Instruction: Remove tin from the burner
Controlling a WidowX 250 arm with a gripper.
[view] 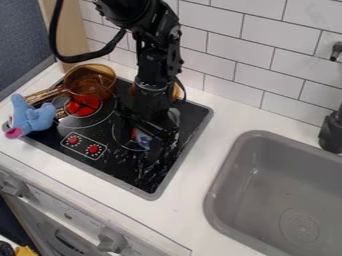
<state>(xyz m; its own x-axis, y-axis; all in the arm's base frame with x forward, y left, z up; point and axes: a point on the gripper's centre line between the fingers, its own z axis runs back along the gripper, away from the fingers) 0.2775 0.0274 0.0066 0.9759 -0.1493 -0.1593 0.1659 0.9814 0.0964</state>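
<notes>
No lettering or numeral is legible. On the glossy black stove top with a grey rim (pixel 123 167), a white-outlined rectangular control panel (pixel 83 145) encloses two round red knobs (pixel 93 149); small white marks (pixel 93 154) ring each knob, too small to read.

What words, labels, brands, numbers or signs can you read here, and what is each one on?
None can be read.
White marks around the red dials on the cooktop: too small.
Any print on the red and blue tin, under the arm: too small and partly hidden.
Faint marks on the front panel: too small.
</notes>
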